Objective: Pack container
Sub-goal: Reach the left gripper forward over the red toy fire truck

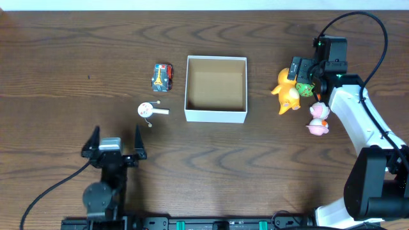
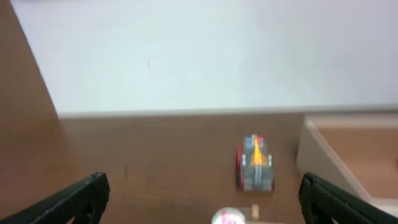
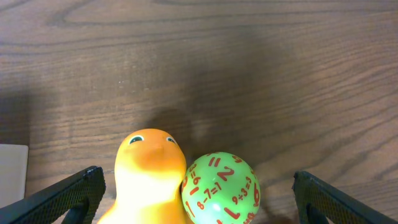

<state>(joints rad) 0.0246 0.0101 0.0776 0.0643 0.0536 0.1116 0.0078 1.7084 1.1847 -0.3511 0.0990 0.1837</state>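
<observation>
The square white-walled cardboard container (image 1: 215,115) sits empty mid-table; at its 3 o'clock the right gripper (image 3: 199,184), jaws apart, hovers over an orange toy figure (image 3: 148,171) touching a green numbered ball (image 3: 221,188), seemingly the first pick, needing descent and closure, while the left gripper (image 1: 110,144) gapes at 7 o'clock.

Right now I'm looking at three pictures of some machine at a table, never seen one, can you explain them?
These are two robot arms at a wooden table. One picture looks straight down; the other two come from a camera on each wrist, so the dark prongs in their bottom corners are that arm's own claw. On the table stand an empty open box, a toy car and a small white round toy to its left, and an orange toy figure, a green numbered ball and a pink toy to its right. The left claw is open, holding nothing. The right claw is open, pointed at figure and ball, gripping neither.
</observation>
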